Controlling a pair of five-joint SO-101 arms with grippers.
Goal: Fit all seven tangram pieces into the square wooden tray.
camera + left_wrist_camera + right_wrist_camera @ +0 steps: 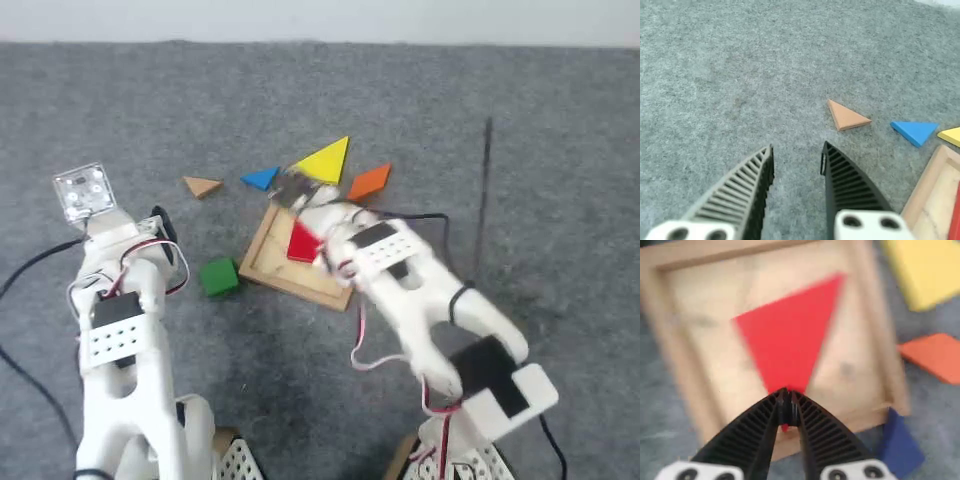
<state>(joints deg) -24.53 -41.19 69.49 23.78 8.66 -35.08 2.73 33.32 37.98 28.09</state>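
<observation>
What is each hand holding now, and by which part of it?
The right hand is shut and holds nothing, its fingertips over the red triangle's pointed corner in the wooden tray. The left hand is open and holds nothing.

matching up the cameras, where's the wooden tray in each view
high view: tray mid-table, beside the green block
left wrist view: tray corner beside the blue triangle
right wrist view: tray beneath the right gripper, red triangle inside
shared landmark: yellow triangle just outside the tray
</observation>
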